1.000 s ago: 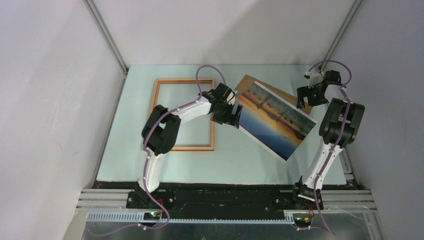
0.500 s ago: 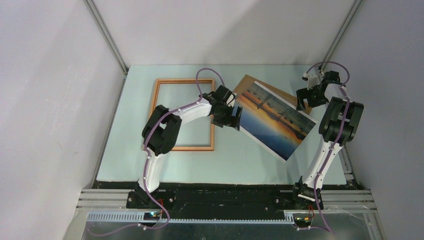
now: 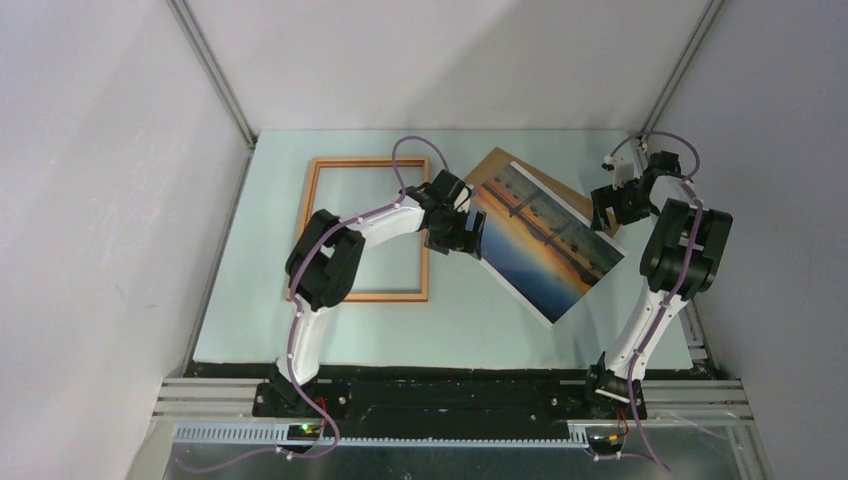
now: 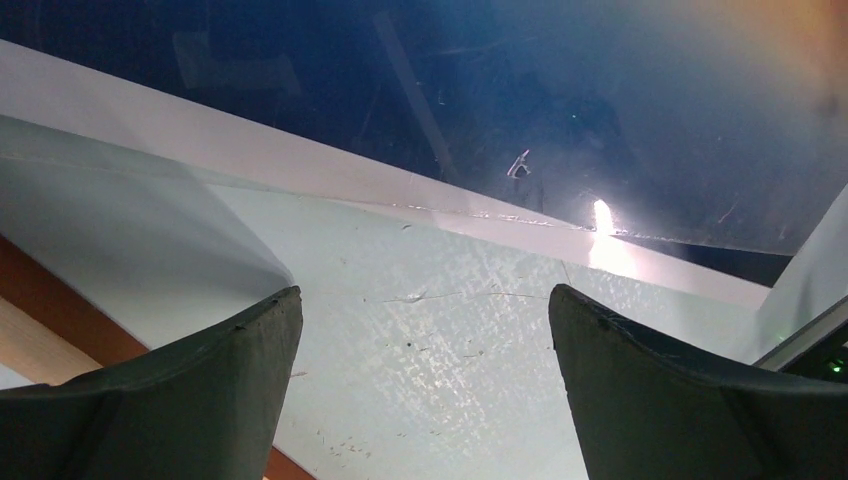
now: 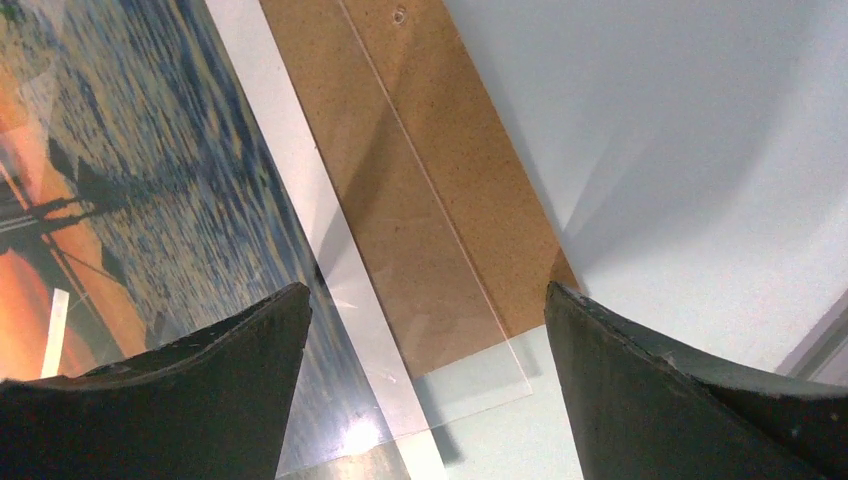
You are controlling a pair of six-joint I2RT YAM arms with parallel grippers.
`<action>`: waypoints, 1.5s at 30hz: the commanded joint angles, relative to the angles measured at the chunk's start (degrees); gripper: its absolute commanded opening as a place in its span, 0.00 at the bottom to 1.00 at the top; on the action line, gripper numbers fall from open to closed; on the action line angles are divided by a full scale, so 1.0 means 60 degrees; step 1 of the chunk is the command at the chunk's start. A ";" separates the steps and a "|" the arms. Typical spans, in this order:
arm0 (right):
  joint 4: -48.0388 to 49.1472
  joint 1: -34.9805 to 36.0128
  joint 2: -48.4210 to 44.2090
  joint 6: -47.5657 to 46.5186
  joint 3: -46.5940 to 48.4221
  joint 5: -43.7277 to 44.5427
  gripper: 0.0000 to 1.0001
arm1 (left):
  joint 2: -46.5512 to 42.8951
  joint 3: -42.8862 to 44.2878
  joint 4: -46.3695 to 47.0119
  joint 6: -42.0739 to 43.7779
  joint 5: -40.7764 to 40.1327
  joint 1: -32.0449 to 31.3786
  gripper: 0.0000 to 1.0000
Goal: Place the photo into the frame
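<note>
Just right of the frame (image 3: 360, 160), the photo (image 3: 545, 245), sunset side up.

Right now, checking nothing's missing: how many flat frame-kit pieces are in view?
4: wooden frame at left; sunset photo centre-right; brown backing board under its far edge; clear pane overlapping that board. Others may hide beneath.

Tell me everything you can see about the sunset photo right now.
The photo is a large glossy rectangular print: orange sky, blue water, dark silhouettes, thin white border. It sits picture side up, turned diagonally, right of the frame, its far part over a brown board. The open left gripper is at its left edge; contact is unclear.
</note>
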 commanded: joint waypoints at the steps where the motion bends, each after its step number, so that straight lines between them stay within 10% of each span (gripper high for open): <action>1: -0.0953 -0.0050 -0.0322 0.0100 -0.0713 -0.0395 0.90 | 0.0293 0.0197 0.0136 0.0215 -0.0069 -0.0075 0.99; 28: -0.1467 -0.0075 -0.2391 0.0455 -0.3121 -0.1220 0.86 | 0.0901 0.0845 0.0138 0.0097 0.0795 0.0094 0.99; 45: -0.1599 0.0185 -0.3468 0.0646 -0.4270 -0.1462 0.84 | -0.0403 -0.2037 0.1365 -0.2471 0.0943 0.0236 1.00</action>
